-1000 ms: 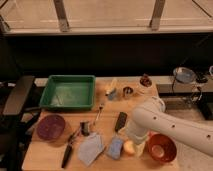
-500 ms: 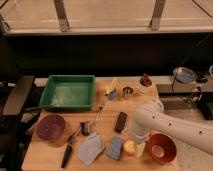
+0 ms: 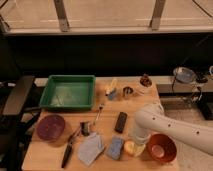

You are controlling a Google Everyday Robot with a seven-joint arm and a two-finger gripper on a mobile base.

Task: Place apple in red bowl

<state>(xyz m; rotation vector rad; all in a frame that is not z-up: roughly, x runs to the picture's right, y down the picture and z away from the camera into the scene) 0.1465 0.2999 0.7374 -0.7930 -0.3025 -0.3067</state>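
The gripper [image 3: 135, 143] points down near the front edge of the table [image 3: 107, 132], right over the apple [image 3: 128, 148]. The white arm [image 3: 165, 127] hides its tip, so whether it grips the fruit cannot be told. The apple is small, round and pale yellow. It sits on the wood between a blue sponge [image 3: 115, 148] and the red bowl [image 3: 161, 148], just beside the bowl's glossy orange-red rim and outside it.
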